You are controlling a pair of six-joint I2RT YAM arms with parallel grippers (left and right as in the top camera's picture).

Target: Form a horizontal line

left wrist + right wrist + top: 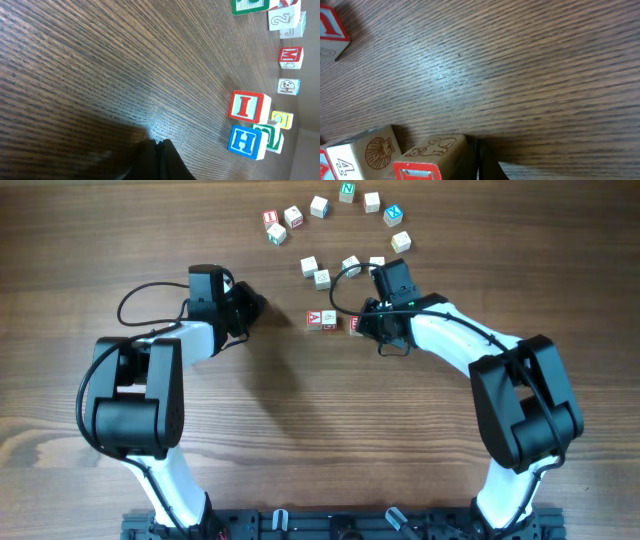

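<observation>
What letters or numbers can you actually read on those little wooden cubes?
"I", red, on the red-bordered wooden cube.
"H", blue, on the blue-bordered wooden cube.
"M", red, on the farther red-bordered cube.
"2", greyish, on the white-faced cube.
"4", dark, on the pale cube with a shell drawing.
"N", green, on the green-lettered cube, seen from overhead.
Also a "J", a red "A" and a blue "N"; the rest are cut off, blurred or too small to read.
</observation>
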